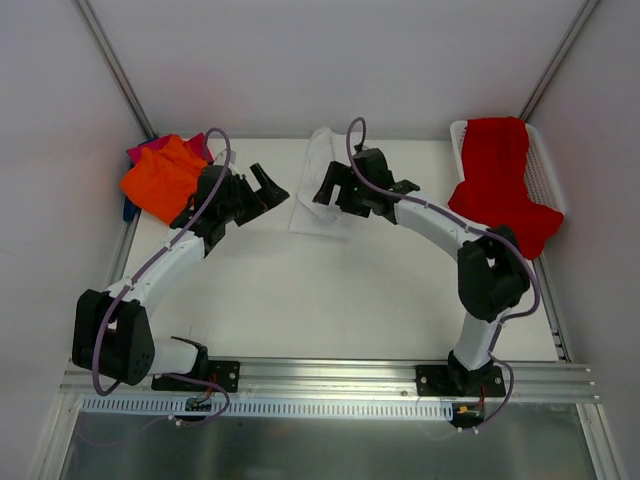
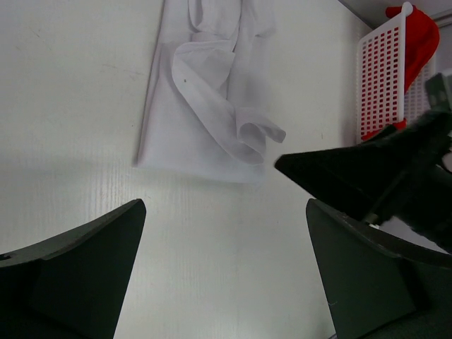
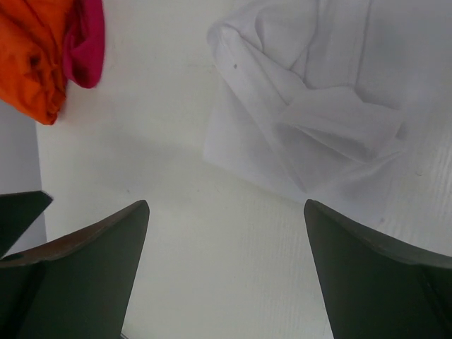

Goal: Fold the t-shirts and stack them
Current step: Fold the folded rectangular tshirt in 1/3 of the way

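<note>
Poised at white t-shirt (image 1: 312, 215), rumpled, part-folded, far-centre of table (image 1: 330, 300).
L→R: orange t-shirt (image 1: 162, 180) & magenta-pink t-shirt (image 1: 148, 150) heaped far-left; left hand (image 1: 268, 190) spread wide, empty, just left of white one; right hand (image 1: 328, 190) wide too, empty, above it; red t-shirt (image 1: 500, 175) draped over basket (image 1: 548, 175). Prob. light, limp, prone to sag: best pinching flat corners/hem, not loose folds.

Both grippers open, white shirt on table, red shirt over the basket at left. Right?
Not quite: the top view shows the basket, red shirt over it, at right. Left gripper and right gripper are open; white shirt is on the table.
</note>
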Action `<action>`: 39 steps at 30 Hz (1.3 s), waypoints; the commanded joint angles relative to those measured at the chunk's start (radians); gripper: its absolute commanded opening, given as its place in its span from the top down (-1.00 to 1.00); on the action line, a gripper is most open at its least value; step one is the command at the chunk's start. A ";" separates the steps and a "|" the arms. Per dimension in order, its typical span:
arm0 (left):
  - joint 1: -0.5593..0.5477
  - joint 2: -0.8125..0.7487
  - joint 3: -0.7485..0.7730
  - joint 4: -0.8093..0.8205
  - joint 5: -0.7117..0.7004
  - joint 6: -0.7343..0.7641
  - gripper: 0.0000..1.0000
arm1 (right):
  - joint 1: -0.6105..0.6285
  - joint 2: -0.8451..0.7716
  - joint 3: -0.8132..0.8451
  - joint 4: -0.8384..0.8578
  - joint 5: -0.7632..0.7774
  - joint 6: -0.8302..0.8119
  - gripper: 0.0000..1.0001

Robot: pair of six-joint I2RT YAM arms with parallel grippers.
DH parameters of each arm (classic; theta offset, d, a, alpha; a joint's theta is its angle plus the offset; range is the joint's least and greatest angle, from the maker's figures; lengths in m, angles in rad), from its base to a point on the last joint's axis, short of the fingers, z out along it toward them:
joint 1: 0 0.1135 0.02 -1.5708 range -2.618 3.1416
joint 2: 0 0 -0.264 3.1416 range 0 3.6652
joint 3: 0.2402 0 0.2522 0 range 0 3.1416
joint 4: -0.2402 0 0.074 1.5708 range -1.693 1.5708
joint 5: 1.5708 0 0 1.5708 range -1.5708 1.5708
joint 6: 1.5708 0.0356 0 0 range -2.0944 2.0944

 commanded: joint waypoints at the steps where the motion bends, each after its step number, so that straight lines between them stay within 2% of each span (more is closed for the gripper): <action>1: 0.013 -0.054 -0.019 0.025 -0.017 0.010 -0.98 | 0.004 0.115 0.055 0.012 -0.023 0.045 -0.91; 6: 0.013 -0.060 -0.026 0.026 -0.027 0.013 -0.98 | 0.004 0.190 0.103 0.012 -0.037 0.055 -0.90; 12: 0.011 -0.048 -0.023 0.029 -0.023 0.015 -0.98 | 0.004 0.210 0.121 0.003 -0.023 0.047 -0.89; 14: 0.013 -0.043 -0.025 0.032 -0.022 0.015 -0.98 | 0.004 0.213 0.125 0.003 -0.023 0.042 -0.84; 16: 0.013 -0.035 -0.025 0.036 -0.019 0.016 -0.98 | 0.004 0.218 0.126 0.003 -0.025 0.041 -0.63; 17: 0.013 -0.035 -0.026 0.036 -0.019 0.016 -0.98 | 0.004 0.218 0.128 0.003 -0.028 0.039 -0.44; 18: 0.013 -0.034 -0.028 0.037 -0.017 0.016 -0.98 | 0.004 0.221 0.128 0.005 -0.029 0.038 -0.12; 20: 0.013 -0.029 -0.029 0.037 -0.017 0.018 -0.98 | 0.004 0.226 0.134 0.005 -0.033 0.035 0.21; 21: 0.013 -0.026 -0.029 0.039 -0.016 0.018 -0.98 | 0.004 0.229 0.135 0.003 -0.033 0.035 0.44; 22: 0.014 -0.025 -0.029 0.039 -0.016 0.018 -0.98 | 0.004 0.229 0.135 0.003 -0.034 0.033 0.53; 23: 0.014 -0.023 -0.029 0.040 -0.016 0.018 -0.98 | 0.004 0.230 0.137 0.002 -0.033 0.030 0.71; 26: 0.014 -0.025 -0.032 0.042 -0.017 0.021 -0.98 | 0.002 0.232 0.140 -0.006 -0.029 0.022 0.95; 28: 0.016 -0.025 -0.032 0.040 -0.017 0.022 -0.98 | -0.001 0.232 0.140 -0.011 -0.028 0.019 0.97; 30: 0.017 -0.025 -0.034 0.042 -0.016 0.021 -0.98 | -0.001 0.229 0.138 -0.018 -0.028 0.018 0.91; 31: 0.017 -0.023 -0.034 0.043 -0.016 0.021 -0.98 | -0.002 0.229 0.138 -0.021 -0.025 0.016 0.79; 32: 0.017 -0.023 -0.034 0.045 -0.016 0.021 -0.98 | -0.003 0.223 0.137 -0.027 -0.025 0.016 0.32; 35: 0.017 -0.019 -0.037 0.048 -0.014 0.019 -0.98 | -0.003 0.187 0.126 -0.041 -0.017 0.007 -0.61; 37: 0.017 -0.014 -0.037 0.052 -0.011 0.016 -0.98 | -0.001 0.164 0.112 -0.046 -0.011 -0.002 -0.80; 39: 0.017 -0.009 -0.039 0.057 -0.010 0.015 -0.98 | 0.002 0.137 0.117 -0.085 0.015 -0.013 -0.84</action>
